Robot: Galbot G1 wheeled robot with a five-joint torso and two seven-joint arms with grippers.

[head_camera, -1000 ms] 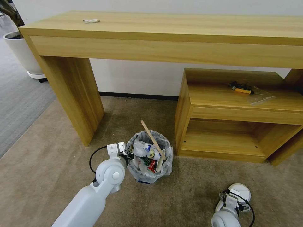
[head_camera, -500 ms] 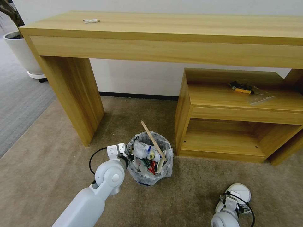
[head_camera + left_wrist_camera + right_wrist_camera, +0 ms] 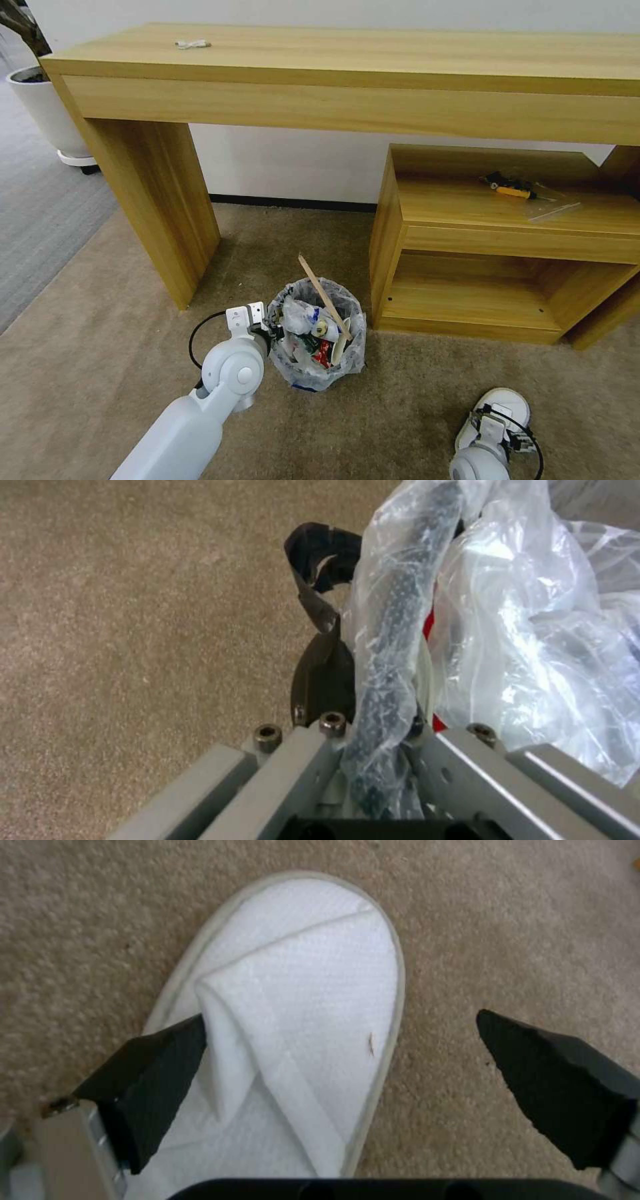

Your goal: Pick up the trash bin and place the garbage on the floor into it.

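Observation:
The trash bin (image 3: 319, 363), lined with a crinkled clear bag, is at the beige carpet floor (image 3: 113, 333) in front of the desk. It is full of garbage, and a wooden stick (image 3: 323, 295) pokes out of it. My left gripper (image 3: 268, 328) is shut on the bin's near-left rim. The left wrist view shows the bag-wrapped rim (image 3: 393, 625) pinched between the jaws of the left gripper (image 3: 373, 690). A white slipper (image 3: 510, 402) lies on the carpet at the lower right. My right gripper (image 3: 499, 430) hovers open just above the slipper (image 3: 300, 1005), with one finger (image 3: 160, 1075) over its edge.
A long wooden desk (image 3: 347, 73) spans the back. A low wooden shelf unit (image 3: 507, 247) stands just right of the bin, with a screwdriver (image 3: 510, 187) on top. A white plant pot (image 3: 50, 113) stands on grey carpet (image 3: 33, 207) at far left.
The right gripper has drawn a little closer to me over the slipper. The bin and left gripper shifted only slightly.

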